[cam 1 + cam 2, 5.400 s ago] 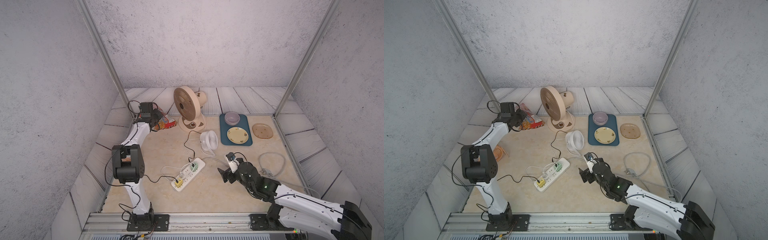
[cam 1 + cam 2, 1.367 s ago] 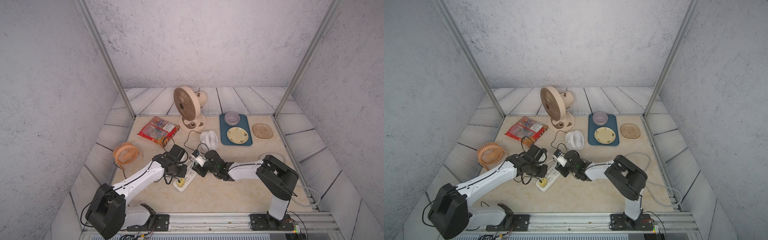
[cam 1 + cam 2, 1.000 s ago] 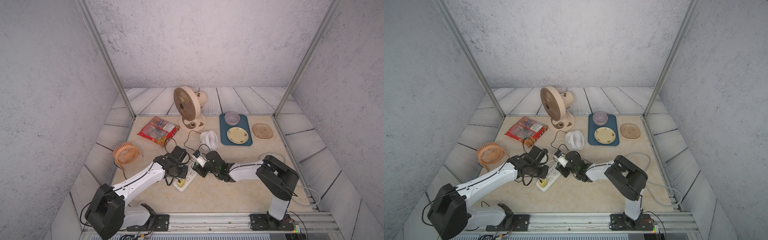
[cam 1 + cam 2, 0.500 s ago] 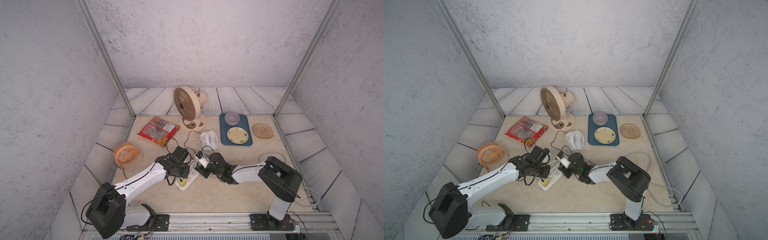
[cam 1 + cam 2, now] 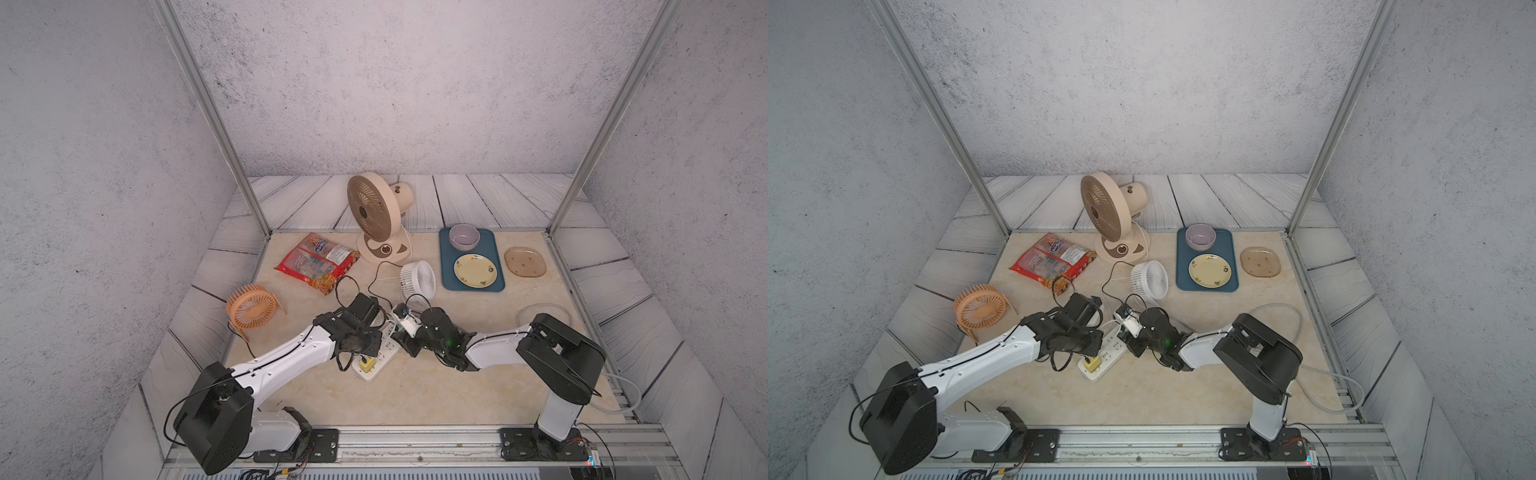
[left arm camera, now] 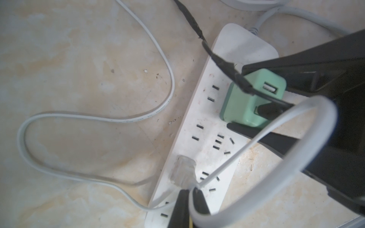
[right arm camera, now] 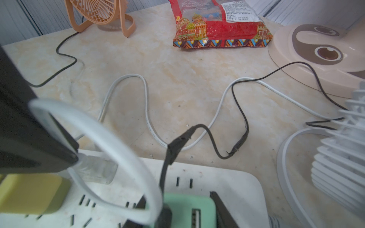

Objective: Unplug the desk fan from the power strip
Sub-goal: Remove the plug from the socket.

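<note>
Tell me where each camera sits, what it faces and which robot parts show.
Both top views: high at the front, looking down and back; left arm and right arm whole, reaching the power strip.
Left wrist: above the strip, looking down; left gripper pinching a white cord, right gripper around the green adapter.
Right wrist: low over the strip, facing the red snack bag; both grippers show.
Wrist views share the green adapter.

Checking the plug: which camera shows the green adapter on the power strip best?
Left wrist: the green adapter shows nearly whole, seated in the power strip. The right wrist view crops it at the frame edge; in both top views it is hidden.
</note>
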`<state>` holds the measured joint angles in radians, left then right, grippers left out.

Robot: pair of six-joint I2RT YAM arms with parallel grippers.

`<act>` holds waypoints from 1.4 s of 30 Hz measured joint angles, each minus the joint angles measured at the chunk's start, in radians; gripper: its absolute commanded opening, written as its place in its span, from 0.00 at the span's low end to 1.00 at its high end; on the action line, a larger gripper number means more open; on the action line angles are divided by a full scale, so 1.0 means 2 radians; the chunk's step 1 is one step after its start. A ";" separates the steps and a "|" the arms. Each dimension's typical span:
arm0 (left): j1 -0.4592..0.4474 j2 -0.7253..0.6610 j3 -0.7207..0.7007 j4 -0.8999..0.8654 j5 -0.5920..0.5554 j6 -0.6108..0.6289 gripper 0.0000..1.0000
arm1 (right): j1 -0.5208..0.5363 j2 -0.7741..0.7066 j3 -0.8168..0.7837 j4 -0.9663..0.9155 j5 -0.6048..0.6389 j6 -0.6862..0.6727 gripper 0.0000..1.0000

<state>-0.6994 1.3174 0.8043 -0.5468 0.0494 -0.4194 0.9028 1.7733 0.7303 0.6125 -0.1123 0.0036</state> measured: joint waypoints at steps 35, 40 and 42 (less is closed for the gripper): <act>-0.023 0.019 0.009 0.017 0.000 -0.001 0.00 | 0.004 -0.040 -0.020 -0.038 0.048 -0.009 0.00; -0.024 0.019 0.009 0.018 -0.001 -0.004 0.00 | 0.006 -0.040 -0.020 -0.038 0.054 -0.009 0.00; -0.024 0.019 0.008 0.018 -0.001 -0.005 0.00 | 0.007 -0.040 -0.020 -0.038 0.056 -0.008 0.00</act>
<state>-0.7467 1.3548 0.8200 -0.5117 0.0475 -0.4286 0.9169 1.6932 0.6903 0.5358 0.0006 -0.0128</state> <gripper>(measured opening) 0.089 0.438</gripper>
